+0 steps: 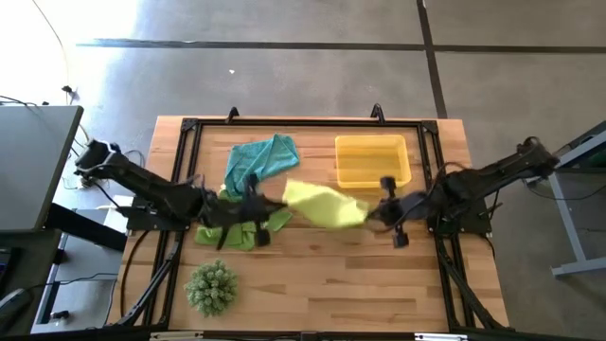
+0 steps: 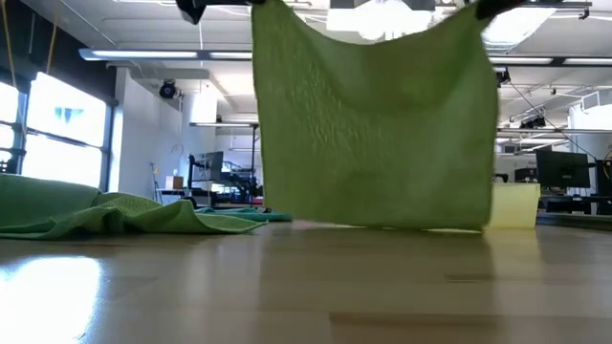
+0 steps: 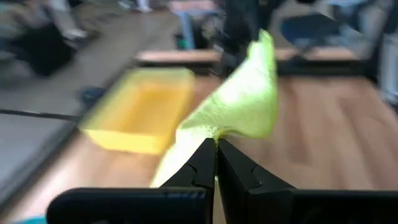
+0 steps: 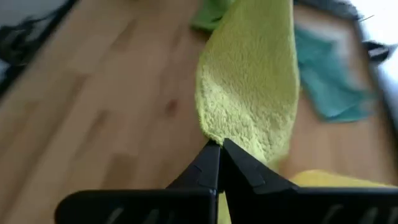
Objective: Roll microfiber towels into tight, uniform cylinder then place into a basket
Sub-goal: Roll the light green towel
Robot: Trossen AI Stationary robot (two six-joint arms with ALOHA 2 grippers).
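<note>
Left claw (image 3: 216,144) and right claw (image 4: 220,146) each clenched on lime towel (image 1: 322,204), stretched btwn them above desk (image 1: 322,284) centre.

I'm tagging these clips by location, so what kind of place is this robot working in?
Probably a robotics lab or open workshop: a wooden table on a bare concrete floor, with computer monitors on desks and rows of ceiling lights behind.
</note>
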